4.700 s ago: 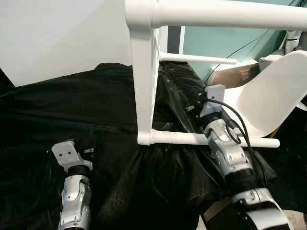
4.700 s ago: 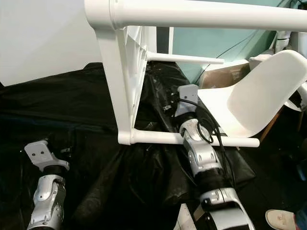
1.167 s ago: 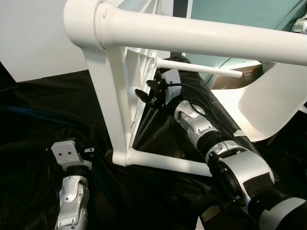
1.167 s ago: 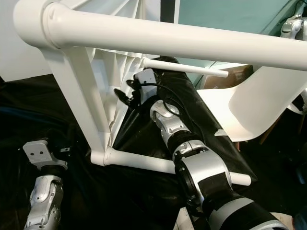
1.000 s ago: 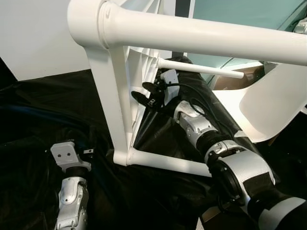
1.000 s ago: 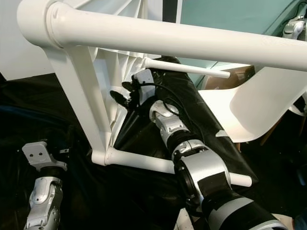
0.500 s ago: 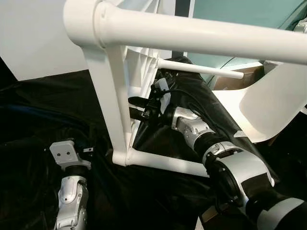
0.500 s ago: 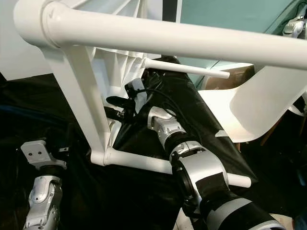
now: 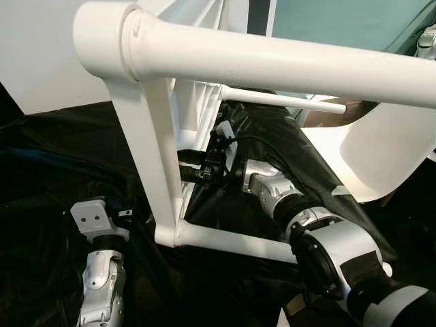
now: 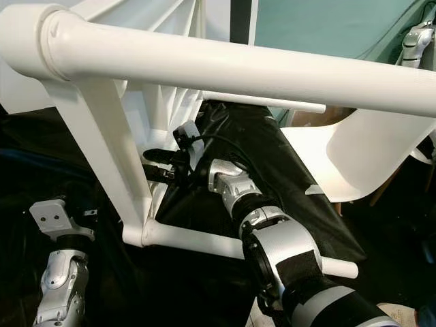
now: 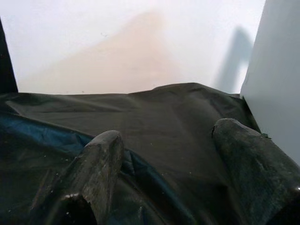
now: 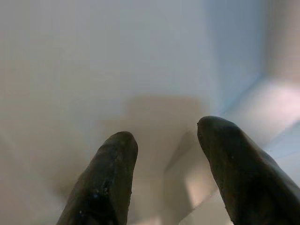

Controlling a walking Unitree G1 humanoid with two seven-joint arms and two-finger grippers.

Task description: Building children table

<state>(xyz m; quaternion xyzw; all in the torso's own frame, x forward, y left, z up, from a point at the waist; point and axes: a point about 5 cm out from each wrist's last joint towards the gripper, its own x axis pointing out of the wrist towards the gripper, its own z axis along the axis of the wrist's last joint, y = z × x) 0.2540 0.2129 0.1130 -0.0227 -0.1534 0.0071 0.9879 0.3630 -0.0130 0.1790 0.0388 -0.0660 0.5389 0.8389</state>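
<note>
The white children's table lies on its side on a black sheet, its ribbed underside (image 9: 197, 116) facing me. One thick leg (image 9: 272, 65) crosses the top of the view, and a lower leg (image 9: 231, 242) lies on the sheet. The upright rail (image 9: 153, 163) joins them. My right gripper (image 9: 185, 167) reaches between the legs, open, its fingertips right at the ribbed underside beside the rail. In the right wrist view the fingers (image 12: 108, 178) stand apart before white plastic. My left gripper (image 11: 168, 154) hangs low at the left, open over the sheet.
A white moulded chair seat (image 9: 388, 150) stands at the right, with a cardboard box (image 9: 320, 117) behind it. The crumpled black sheet (image 9: 61, 157) covers the worktable. A white wall (image 9: 48, 48) rises at the back left, and a teal panel (image 9: 340, 20) at the back right.
My right gripper has swung left and down, from pointing up near the far leg to level against the table's underside by the rail. The left arm has stayed put.
</note>
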